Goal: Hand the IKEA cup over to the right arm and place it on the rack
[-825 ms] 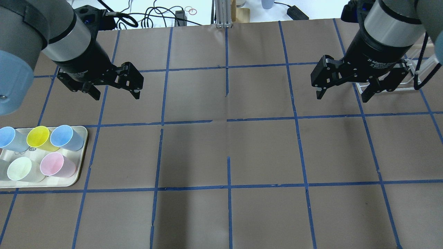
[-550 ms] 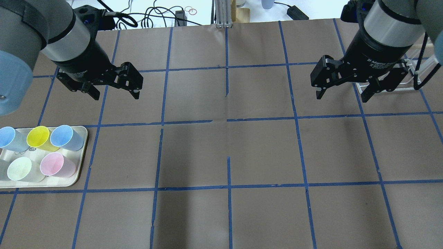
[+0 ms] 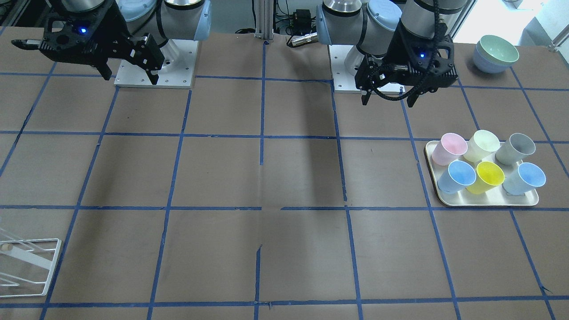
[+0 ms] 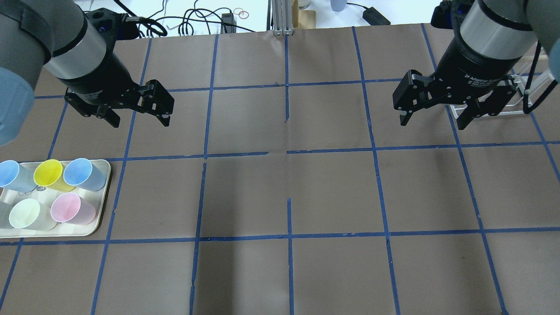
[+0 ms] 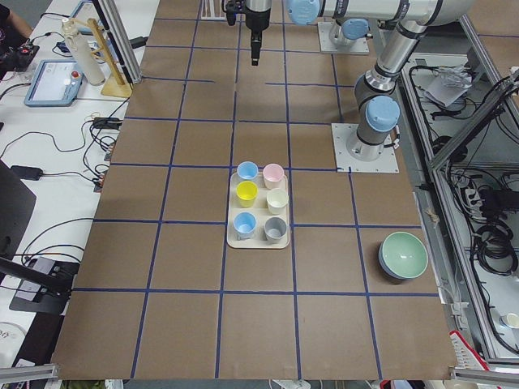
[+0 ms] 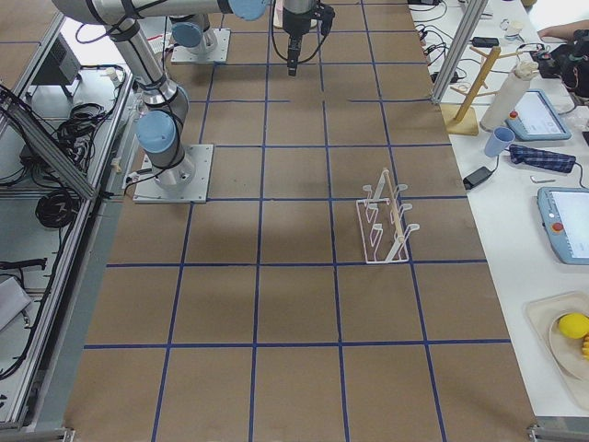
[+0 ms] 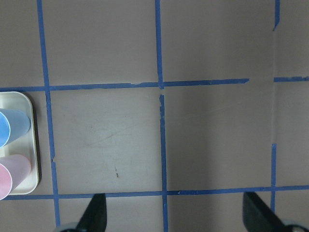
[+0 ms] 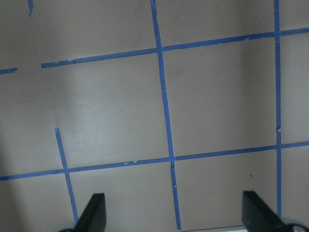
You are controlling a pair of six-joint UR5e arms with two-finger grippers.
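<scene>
The pale grey IKEA cup [image 3: 515, 149] stands upright on a cream tray [image 3: 489, 203] with several coloured cups; it is at the tray's corner in the exterior left view [image 5: 276, 229]. In the overhead view it is cut off at the left edge [image 4: 2, 214]. My left gripper [image 4: 140, 121] hangs open and empty above the table, beyond the tray, also seen front-on [image 3: 387, 101]. My right gripper [image 4: 432, 124] is open and empty at the far right [image 3: 130, 78]. The white wire rack [image 6: 386, 221] stands just behind it [image 3: 22, 266].
Pink [image 4: 65, 208], yellow [image 4: 48, 173], cream [image 4: 25, 213] and two light blue cups [image 4: 81, 171] share the tray. Stacked bowls [image 3: 495, 53] sit near the left arm's base. The left wrist view shows the tray's corner [image 7: 33, 145] and brown table with blue tape lines.
My left gripper has shifted a little to the left, away from the table's middle. The right arm and the cups have not moved.
</scene>
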